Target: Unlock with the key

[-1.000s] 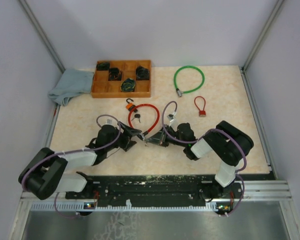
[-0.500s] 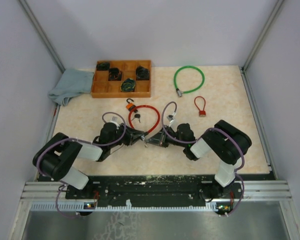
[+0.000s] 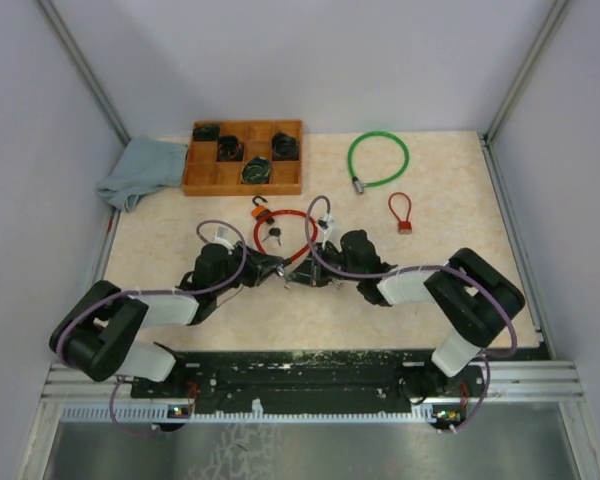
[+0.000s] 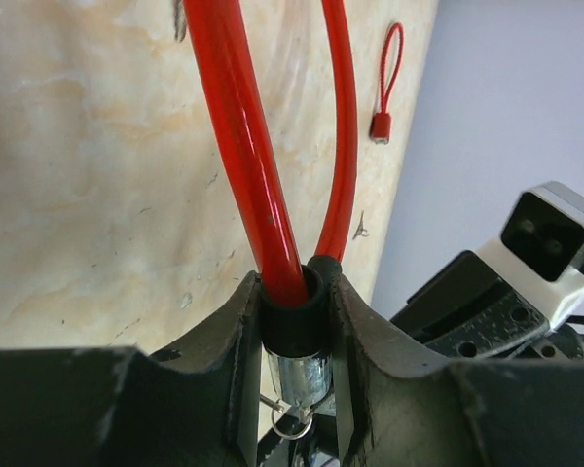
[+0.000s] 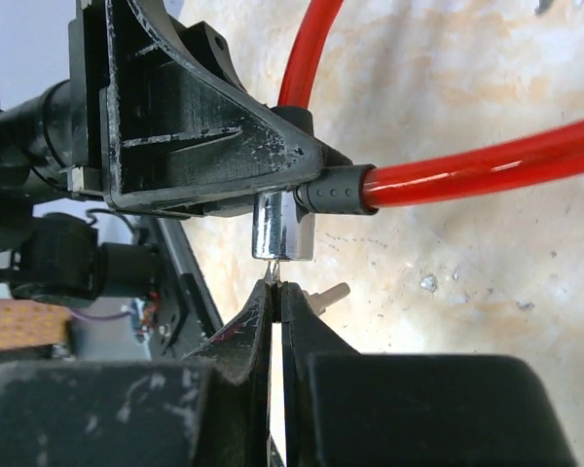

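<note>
From above, the red plastic-coated cable lock (image 3: 283, 212) lies mid-way across the beige marbled worktop (image 3: 432, 333), with the left pincer (image 3: 272, 268) and right pincer (image 3: 302, 276) meeting at the loop's near end. The left wrist view shows the left pincer clamped on the lock's black collar (image 4: 294, 321) — its shiny chrome barrel (image 4: 302, 375) sits between the fingers. In the right wrist view the right pincer is clenched on a small metal key (image 5: 272, 270), tip at the barrel's face.
</note>
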### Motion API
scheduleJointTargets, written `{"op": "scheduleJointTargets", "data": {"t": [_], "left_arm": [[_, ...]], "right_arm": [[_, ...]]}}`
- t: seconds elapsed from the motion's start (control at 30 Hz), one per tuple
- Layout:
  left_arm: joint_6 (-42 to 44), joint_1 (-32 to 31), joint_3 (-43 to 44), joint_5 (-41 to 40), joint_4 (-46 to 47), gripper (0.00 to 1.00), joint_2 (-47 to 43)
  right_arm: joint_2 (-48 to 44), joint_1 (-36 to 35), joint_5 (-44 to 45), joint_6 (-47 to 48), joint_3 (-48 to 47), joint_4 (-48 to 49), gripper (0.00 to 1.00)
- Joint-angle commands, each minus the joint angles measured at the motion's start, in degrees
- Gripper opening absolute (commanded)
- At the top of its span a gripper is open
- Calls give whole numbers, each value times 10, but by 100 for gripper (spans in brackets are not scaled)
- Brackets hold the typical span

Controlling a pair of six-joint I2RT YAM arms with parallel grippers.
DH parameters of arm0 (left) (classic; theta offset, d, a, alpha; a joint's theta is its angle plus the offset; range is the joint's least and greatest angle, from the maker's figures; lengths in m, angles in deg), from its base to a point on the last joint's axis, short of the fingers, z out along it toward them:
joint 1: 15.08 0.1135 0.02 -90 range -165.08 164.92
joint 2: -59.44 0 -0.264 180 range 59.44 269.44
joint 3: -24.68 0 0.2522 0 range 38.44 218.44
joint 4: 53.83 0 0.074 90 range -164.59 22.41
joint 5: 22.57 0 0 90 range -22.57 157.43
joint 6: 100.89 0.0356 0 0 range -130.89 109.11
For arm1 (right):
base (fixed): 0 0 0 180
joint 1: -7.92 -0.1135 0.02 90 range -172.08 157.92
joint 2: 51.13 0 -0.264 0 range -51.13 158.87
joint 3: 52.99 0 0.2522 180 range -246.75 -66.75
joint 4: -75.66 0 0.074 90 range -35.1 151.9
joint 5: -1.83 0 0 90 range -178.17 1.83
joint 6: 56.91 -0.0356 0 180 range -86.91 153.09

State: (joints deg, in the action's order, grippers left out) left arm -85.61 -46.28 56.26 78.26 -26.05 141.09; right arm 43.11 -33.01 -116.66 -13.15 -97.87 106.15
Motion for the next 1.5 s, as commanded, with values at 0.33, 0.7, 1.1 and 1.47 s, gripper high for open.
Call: {"op": "scheduleJointTargets", "data": {"t": [0.33, 0.7, 1.1, 1.47], "left_arm": [[57, -14, 30, -58, -119, 0, -122], [47, -14, 67, -71, -215, 0, -125], [36, -14, 75, -54, -239, 0, -124], [28, -14, 74, -39, -230, 0, -116]], "right_arm": [[-152, -73, 150, 329, -86, -226, 25], [-258, -160, 165, 681, 23, -168, 49], [-166, -235, 276, 860, 5, -111, 47], [-105, -254, 341, 887, 2, -15, 34]]}}
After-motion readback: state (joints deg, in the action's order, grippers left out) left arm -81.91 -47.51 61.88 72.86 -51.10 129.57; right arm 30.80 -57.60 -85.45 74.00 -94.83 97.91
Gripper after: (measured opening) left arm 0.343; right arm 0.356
